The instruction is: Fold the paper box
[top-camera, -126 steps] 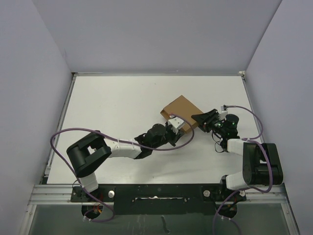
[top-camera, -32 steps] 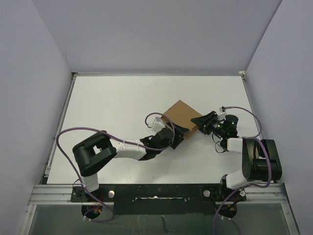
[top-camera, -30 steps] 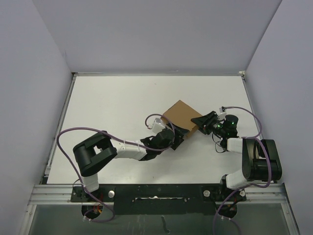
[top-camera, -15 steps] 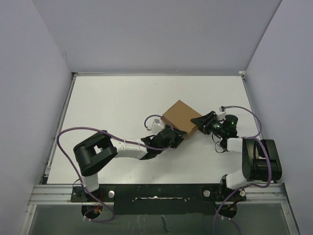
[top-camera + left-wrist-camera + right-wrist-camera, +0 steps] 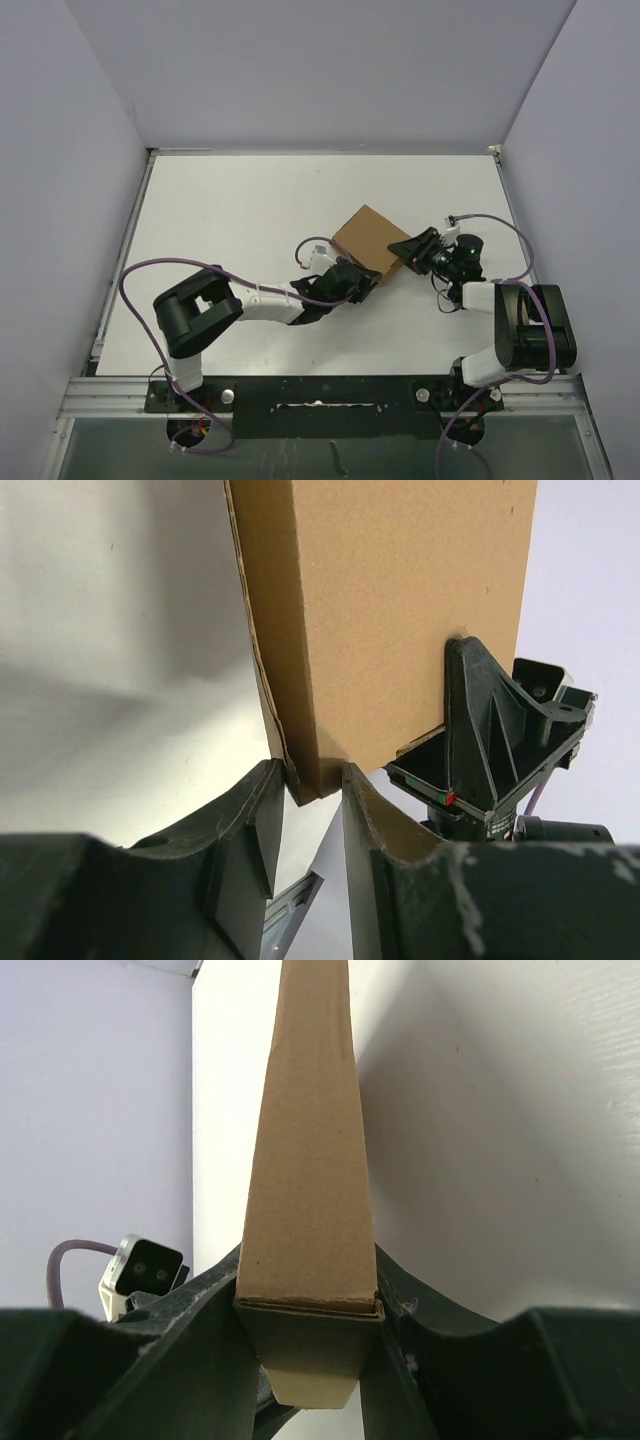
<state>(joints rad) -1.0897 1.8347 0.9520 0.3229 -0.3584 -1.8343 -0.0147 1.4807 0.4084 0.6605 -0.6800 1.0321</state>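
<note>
Overhead, paper box (image 5: 368, 238) lies between my pincers; wrist views alone show left pincer (image 5: 310, 776) pinching its corner, right pincer (image 5: 308, 1282) clamping its edge.

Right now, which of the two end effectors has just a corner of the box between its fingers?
The left end effector: only the paper box's corner sits between its fingers. The right end effector clamps a whole narrow side.

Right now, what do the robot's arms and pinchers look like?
Both arms are black and white: the left arm and right arm have white tubes and chunky black joints. A thin purple cable loops along each. The left gripper and right gripper have two black, scuffed fingers each.
</note>
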